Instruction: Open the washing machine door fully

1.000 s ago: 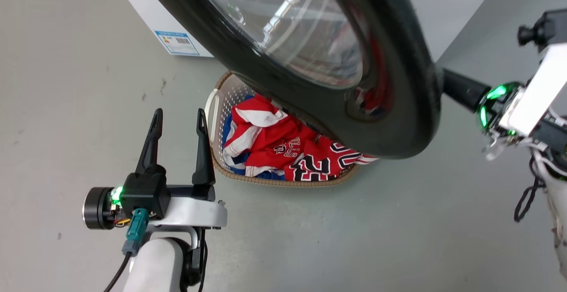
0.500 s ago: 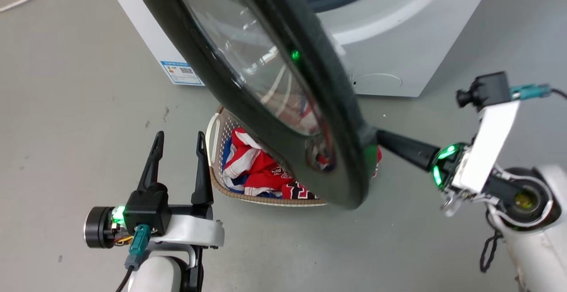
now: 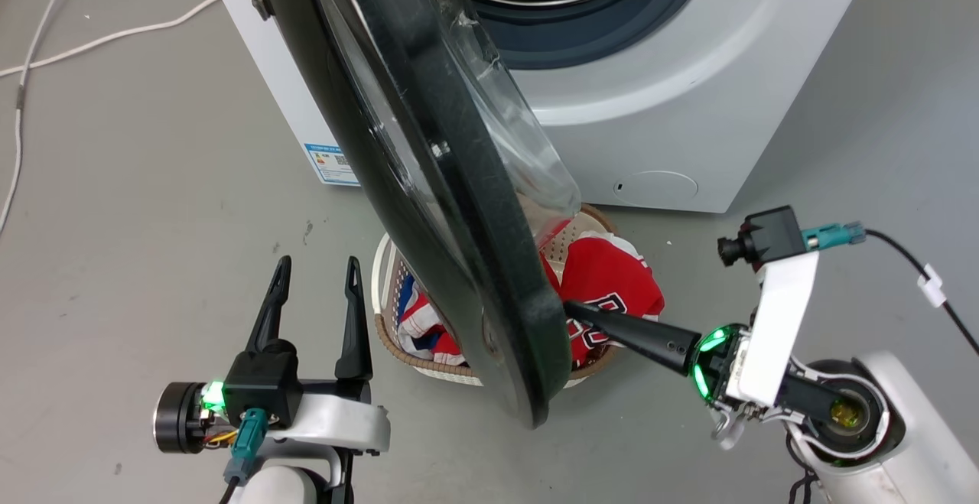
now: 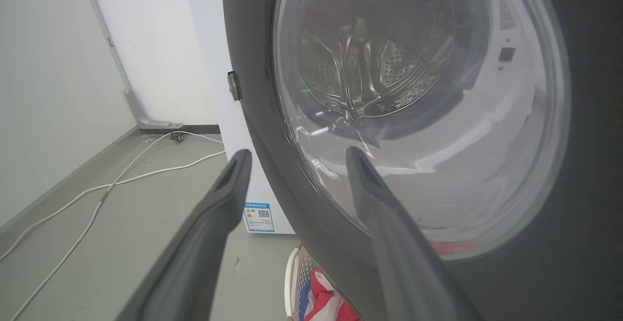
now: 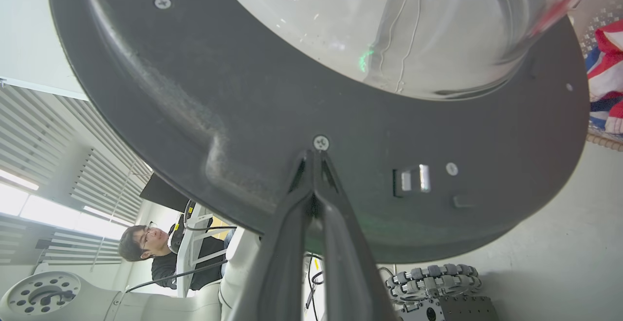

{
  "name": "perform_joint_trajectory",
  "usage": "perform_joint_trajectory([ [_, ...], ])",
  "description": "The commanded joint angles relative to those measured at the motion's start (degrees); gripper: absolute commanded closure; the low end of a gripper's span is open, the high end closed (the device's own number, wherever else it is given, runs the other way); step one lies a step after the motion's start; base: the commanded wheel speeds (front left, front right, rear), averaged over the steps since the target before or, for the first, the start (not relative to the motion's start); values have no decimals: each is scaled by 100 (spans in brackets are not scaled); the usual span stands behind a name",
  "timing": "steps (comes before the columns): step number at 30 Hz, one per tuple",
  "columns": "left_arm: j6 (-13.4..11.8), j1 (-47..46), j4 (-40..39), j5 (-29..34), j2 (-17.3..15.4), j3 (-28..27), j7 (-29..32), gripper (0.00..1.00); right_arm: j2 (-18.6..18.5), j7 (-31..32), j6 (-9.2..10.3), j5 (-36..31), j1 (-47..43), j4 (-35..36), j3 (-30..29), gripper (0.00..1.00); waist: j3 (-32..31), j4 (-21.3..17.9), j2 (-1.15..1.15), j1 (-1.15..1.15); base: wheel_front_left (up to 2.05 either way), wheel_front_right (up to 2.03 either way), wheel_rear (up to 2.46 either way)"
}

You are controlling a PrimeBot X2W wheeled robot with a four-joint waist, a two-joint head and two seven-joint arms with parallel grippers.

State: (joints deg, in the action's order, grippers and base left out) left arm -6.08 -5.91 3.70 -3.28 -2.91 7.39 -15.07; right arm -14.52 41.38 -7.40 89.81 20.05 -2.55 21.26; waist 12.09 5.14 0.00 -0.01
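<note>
Door (image 3: 466, 213) rim touching right hand (image 3: 569, 306) tips.

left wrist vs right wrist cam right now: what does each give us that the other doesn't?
Left wrist: the washing machine door's outer face, the steel drum seen through its glass, the blue sticker, white floor cables, and the open left gripper.
Right wrist: the door's inner face with its latch slot and screws, the shut right gripper with tips at the inner rim, and a person seated behind.
Both: the door's glass bowl and the laundry basket of red clothes.
</note>
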Motion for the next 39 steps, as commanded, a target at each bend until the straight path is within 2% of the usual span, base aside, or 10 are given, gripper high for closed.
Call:
perform_joint_trajectory([
  [1, -1, 90, 6, -19, 5, 9, -16, 0, 59, 2, -16, 26, -110, 33, 71, 100, -47, 23, 0, 1, 0, 0, 0],
  [15, -4, 229, 10, 8, 5, -31, -16, 0, 428, -80, -16, 36, -474, -27, 349, 100, -207, 68, 0, 1, 0, 0, 0],
  [21, 5, 331, 56, 17, 4, -48, -16, 0, 488, -260, -15, 33, -668, -45, 243, 100, -361, 50, 0, 1, 0, 0, 0],
  [25, 25, 423, 86, 11, 5, -58, -16, 0, 483, -680, -15, 15, -921, 25, -81, 100, -546, 52, 0, 1, 0, 0, 0],
  [26, 31, 458, 95, 11, 5, -58, -16, 0, 506, -800, -15, 64, -1008, 51, -187, 93, -598, 56, 0, 1, 0, 0, 0],
  [27, 32, 487, 100, 11, 4, -63, -16, 0, 522, -919, -15, 98, -1088, 92, -302, 74, -650, 60, 0, 1, 0, 0, 0],
  [30, 37, 571, 105, 20, 5, -85, -16, 0, 578, -1322, -16, 195, -1382, 242, -697, 56, -814, 72, 0, 1, 0, 0, 0],
  [31, 34, 608, 110, 25, 4, -96, -16, 0, 603, -1464, -16, 206, -1486, 298, -831, 20, -871, 70, 0, 1, 0, 0, 0],
  [32, 31, 641, 109, 27, 4, -109, -16, 0, 633, -1593, -16, 220, -1585, 360, -952, 0, -918, 65, 0, 1, 0, 0, 0],
  [39, 33, 870, 76, 47, 5, -164, -16, 0, 801, -2930, -16, -230, -2122, 761, -1839, 0, -1159, -4, 0, 1, 0, 0, 0],
])
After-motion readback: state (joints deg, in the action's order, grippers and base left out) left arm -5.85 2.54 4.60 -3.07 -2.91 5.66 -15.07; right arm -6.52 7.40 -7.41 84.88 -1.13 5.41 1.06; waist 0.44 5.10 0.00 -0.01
